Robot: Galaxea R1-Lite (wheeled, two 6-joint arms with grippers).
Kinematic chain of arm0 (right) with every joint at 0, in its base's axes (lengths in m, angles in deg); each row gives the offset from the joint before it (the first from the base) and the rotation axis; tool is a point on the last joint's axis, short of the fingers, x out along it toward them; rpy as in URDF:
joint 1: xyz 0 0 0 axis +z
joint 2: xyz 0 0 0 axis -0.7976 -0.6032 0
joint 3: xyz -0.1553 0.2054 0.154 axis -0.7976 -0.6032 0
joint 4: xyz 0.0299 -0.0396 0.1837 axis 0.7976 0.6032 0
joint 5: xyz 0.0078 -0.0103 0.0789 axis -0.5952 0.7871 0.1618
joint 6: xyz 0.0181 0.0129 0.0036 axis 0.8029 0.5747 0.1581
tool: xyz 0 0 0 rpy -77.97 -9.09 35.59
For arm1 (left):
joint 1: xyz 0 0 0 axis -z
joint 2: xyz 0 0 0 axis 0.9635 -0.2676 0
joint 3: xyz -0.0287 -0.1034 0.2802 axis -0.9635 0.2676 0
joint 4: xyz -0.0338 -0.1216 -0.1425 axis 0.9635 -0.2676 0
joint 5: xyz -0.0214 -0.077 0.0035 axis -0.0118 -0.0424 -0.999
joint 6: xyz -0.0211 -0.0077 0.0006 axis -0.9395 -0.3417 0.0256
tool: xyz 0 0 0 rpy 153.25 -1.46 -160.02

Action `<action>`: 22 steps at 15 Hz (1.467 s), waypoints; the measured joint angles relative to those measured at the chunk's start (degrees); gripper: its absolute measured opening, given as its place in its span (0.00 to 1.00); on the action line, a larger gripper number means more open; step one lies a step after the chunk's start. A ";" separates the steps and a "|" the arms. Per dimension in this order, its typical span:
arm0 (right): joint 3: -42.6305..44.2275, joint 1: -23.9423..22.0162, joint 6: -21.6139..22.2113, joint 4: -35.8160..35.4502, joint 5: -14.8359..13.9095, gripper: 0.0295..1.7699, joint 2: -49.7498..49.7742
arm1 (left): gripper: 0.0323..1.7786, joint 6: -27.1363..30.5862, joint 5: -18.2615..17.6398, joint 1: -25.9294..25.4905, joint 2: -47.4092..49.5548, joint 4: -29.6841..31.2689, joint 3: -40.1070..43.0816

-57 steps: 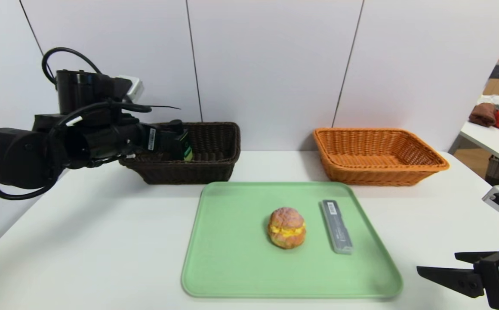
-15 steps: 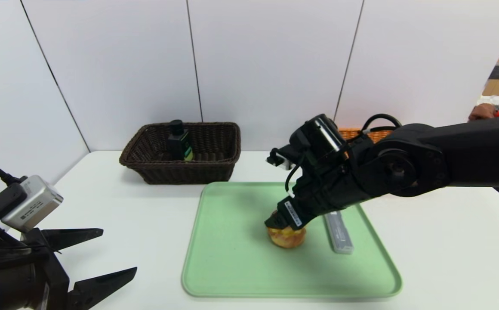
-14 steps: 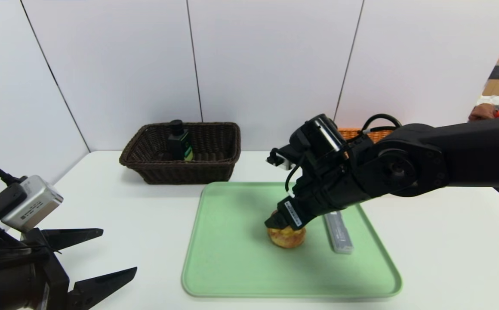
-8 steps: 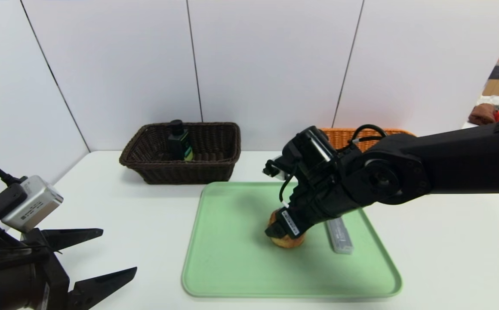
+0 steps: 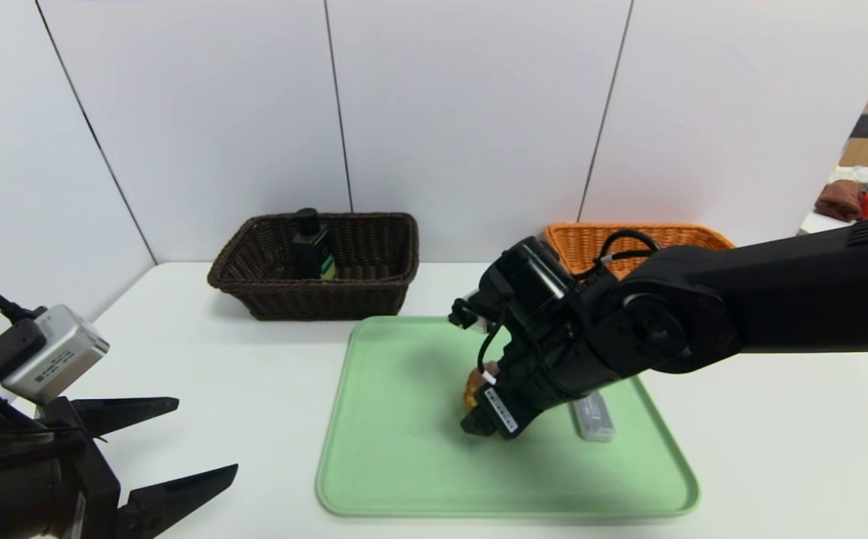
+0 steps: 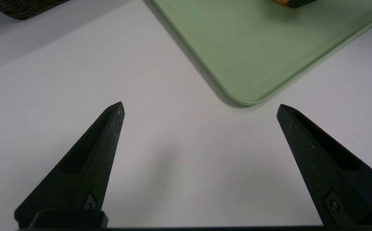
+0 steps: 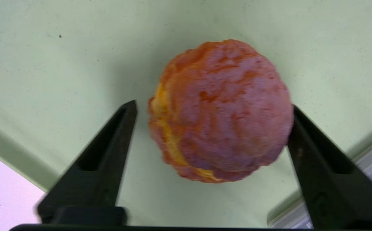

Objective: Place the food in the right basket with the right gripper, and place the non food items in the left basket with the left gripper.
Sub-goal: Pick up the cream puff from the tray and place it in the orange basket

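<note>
Crackled pinkish bun [image 7: 219, 110] between parted prongs of right end effector [image 7: 211, 109], one touching

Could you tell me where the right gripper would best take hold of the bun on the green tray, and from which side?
Grip the bun across its widest part, from above. It is round and sits clear of the grey case on the tray, so opposite sides are free. The right gripper already straddles it, one finger at its side, the other just clear.

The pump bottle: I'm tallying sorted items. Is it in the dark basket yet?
Yes. The pump bottle stands upright inside the dark basket, its black cap rising past the back rim, against the far wall.
</note>
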 joint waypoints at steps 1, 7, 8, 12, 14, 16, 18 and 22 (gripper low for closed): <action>-0.06 0.00 0.06 -0.06 -0.02 0.70 0.02 | 0.95 0.00 0.02 -0.02 0.06 0.00 0.00; -0.09 -0.52 0.26 -0.69 0.11 0.44 1.04 | 0.95 -0.11 0.22 0.00 0.39 0.15 0.07; 0.02 -0.99 0.35 -1.00 0.20 0.44 1.82 | 0.95 -0.13 0.33 0.00 0.52 0.15 0.02; 0.40 -4.16 0.52 -6.99 0.17 0.44 5.49 | 0.95 -0.11 0.04 0.00 0.69 0.24 -0.26; 1.07 -6.94 0.56 -9.65 0.11 0.44 7.05 | 0.95 -0.09 0.04 0.00 0.69 0.02 -0.61; 3.52 -10.78 0.61 -10.59 0.15 0.44 7.94 | 0.95 -0.09 0.02 0.00 0.69 0.00 -0.74; 6.55 -14.96 0.72 -11.14 0.28 0.44 8.16 | 0.95 -0.09 0.02 0.00 0.67 0.00 -0.74; 11.87 -23.52 0.52 -11.64 0.28 0.44 6.74 | 0.95 -0.06 -0.06 0.00 0.67 0.11 -0.72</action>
